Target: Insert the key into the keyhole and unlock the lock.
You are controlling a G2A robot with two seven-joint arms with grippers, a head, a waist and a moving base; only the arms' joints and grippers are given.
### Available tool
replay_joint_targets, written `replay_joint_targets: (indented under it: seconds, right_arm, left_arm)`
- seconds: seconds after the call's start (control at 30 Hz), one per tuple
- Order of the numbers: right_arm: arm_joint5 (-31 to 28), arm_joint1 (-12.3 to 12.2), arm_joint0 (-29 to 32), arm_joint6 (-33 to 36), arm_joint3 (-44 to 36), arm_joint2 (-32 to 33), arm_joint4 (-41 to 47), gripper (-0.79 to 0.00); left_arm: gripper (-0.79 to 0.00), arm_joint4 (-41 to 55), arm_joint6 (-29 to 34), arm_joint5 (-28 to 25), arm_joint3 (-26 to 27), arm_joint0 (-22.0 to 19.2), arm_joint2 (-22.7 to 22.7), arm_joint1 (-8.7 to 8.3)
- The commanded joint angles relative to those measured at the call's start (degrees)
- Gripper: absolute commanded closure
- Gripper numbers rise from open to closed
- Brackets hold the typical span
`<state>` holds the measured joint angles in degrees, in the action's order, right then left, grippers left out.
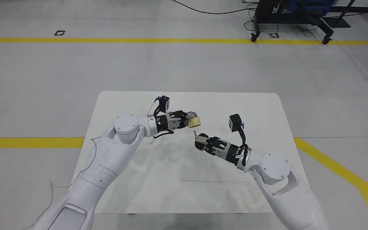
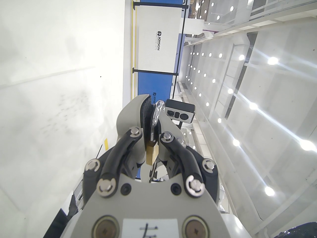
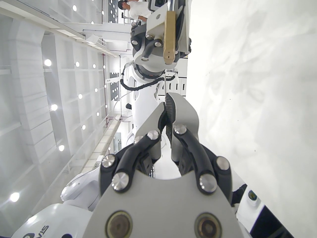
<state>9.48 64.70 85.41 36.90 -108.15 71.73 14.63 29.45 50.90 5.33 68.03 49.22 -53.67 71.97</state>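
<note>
Lock (image 1: 195, 122) in left hand (image 1: 188, 119), key (image 1: 196, 134) opposite

A white table (image 1: 247, 109) is seen on a pale grey floor (image 1: 172, 63). One yellow line (image 1: 144, 40) is painted beyond the table, and a second yellow line (image 1: 34, 142) level with it. A black wheeled frame (image 1: 293, 20) and a black cable (image 1: 207, 11) are placed at the far edge, and a small square plate (image 1: 60, 33) is set into the floor

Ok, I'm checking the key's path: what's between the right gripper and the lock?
Only the key, jutting from the shut right gripper toward the lock; otherwise open air, seen in the right wrist view.
</note>
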Motion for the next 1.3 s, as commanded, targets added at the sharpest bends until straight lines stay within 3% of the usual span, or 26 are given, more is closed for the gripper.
replay_joint_targets:
  seconds: [0.0, 0.8, 1.27]
  right_arm:
    - [0.2, 0.0, -0.1, -0.6, 0.1, 0.0, 0.1, 0.0]
    - [2.4, 0.2, -1.4, -3.8, 1.4, -0.2, 2.1, 0.0]
    - [4.3, 0.8, -2.7, -9.5, 2.5, -0.3, 5.5, 0.0]
  left_arm:
    - [0.0, 0.0, 0.1, 0.0, 0.0, 0.0, 0.0, 0.04]
    - [0.0, -0.8, 0.5, 0.2, 0.0, 0.1, -0.3, 0.5]
    - [0.0, -0.8, 0.1, 0.6, -0.4, 0.1, -0.6, 0.79]
